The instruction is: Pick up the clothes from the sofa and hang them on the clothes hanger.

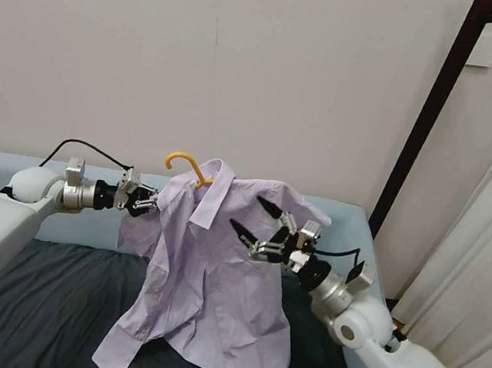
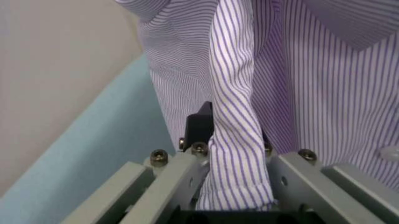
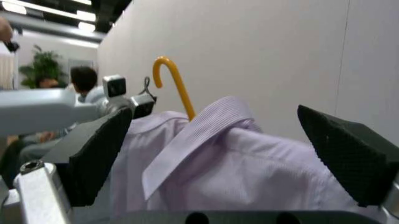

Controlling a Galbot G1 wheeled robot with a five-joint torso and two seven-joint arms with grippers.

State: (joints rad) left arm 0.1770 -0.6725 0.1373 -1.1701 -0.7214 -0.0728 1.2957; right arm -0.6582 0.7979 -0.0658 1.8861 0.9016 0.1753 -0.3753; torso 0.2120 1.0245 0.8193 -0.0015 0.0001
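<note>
lilac striped shirt (image 1: 209, 277) hangs draped over a yellow hanger (image 1: 182, 161), held up in the air above the sofa (image 1: 19, 300), in front of the pale blue backrest and the plain wall. the hanger's hook sticks up just beside the collar. the shirt's tail and one sleeve hang low over the dark seat cushion; whether they touch it cannot be told. the left gripper (image 1: 144, 201) reaches in from the left at shoulder height, clenched on a fold of the striped fabric at the shirt's shoulder; the left wrist view shows that fold running between its fingers. the right gripper (image 1: 249, 215) sits at the shirt's other shoulder, released, with its black pads spread wide and grasping nothing, the collar and hook visible between them in the right wrist view.
</note>
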